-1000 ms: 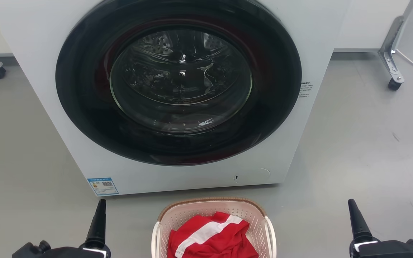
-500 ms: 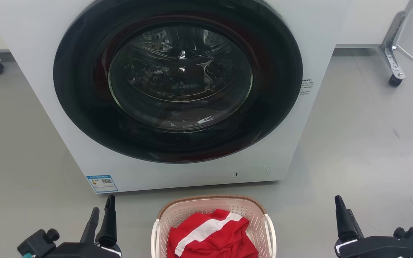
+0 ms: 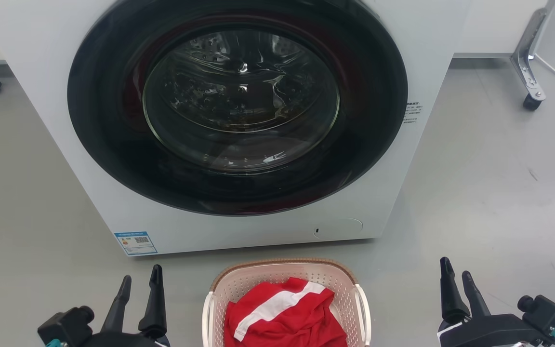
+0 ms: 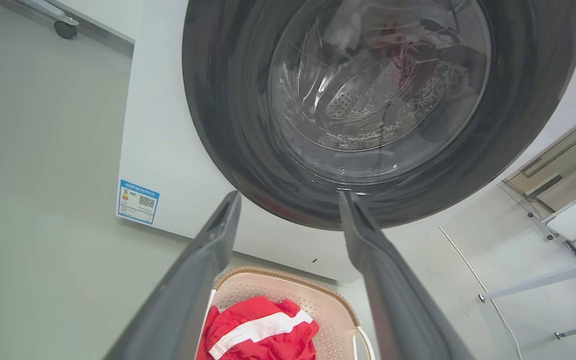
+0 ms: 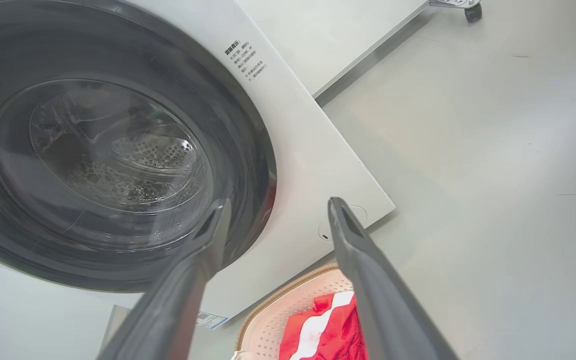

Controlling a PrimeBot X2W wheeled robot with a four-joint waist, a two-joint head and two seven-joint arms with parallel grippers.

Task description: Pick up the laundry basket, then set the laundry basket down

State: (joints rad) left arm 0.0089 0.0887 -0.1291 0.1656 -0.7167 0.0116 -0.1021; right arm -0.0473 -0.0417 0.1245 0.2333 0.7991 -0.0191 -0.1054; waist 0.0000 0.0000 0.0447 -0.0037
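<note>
Head view: laundry basket on the floor, an empty pincer on either side.

The laundry basket (image 3: 282, 264) stands at lower centre on the grey floor (image 3: 489, 193), just in front of the washing machine (image 3: 258, 236). It holds a red garment (image 3: 282, 318) with a white stripe, and the frame's bottom edge cuts off its near part. The left pincer (image 3: 141, 273) at lower left and the right pincer (image 3: 455, 267) at lower right both have their fingers spread and grip nothing, each well apart from the basket's white side handles. This looks like staging for a two-sided lift that has not yet begun. The far rim lies near the machine's front panel, so there is little room forward. Bare floor opens to both sides, reaching a castor (image 3: 530, 102) at upper right.
</note>
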